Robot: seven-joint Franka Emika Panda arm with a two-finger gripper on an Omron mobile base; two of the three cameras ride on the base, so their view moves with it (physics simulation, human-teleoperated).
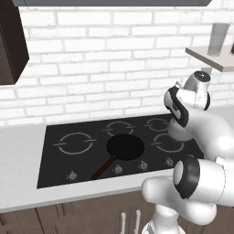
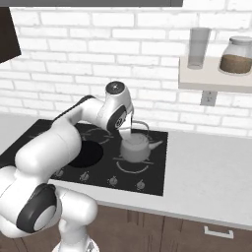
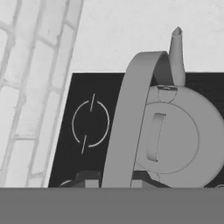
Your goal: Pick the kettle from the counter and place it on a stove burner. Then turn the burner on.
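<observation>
The kettle sits over the front right stove burner of the black cooktop, its spout pointing right toward the pale grey worktop. My claw is directly above it at the arched handle, which rises close before my hand camera; I cannot tell whether my fingers are pinching the handle or are spread. A black frying pan rests at the cooktop's middle, to the kettle's left. On a wall shelf above the worktop stand a glass and a jar.
</observation>
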